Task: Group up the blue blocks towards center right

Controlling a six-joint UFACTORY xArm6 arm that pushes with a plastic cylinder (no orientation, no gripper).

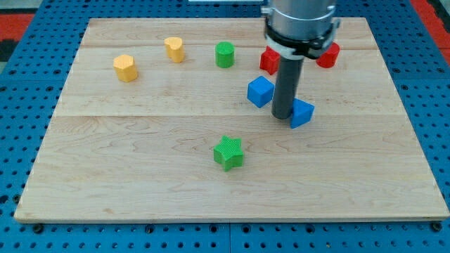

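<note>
Right now my tip (283,116) sits between two blue blocks, touching the blue block (301,112) on the view's right. The blue cube (260,91) is just beside it on the left. Both lie right of the middle. I have no fingers, only a rod.

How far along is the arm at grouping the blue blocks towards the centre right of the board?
Mostly done, it seems: the blue cube and the second blue block, its shape partly hidden, lie right of centre with a gap between them. In hand: my tip stands in that gap, against the second block's left side. Left: closing the gap. The red, green and yellow blocks need no moving.
</note>
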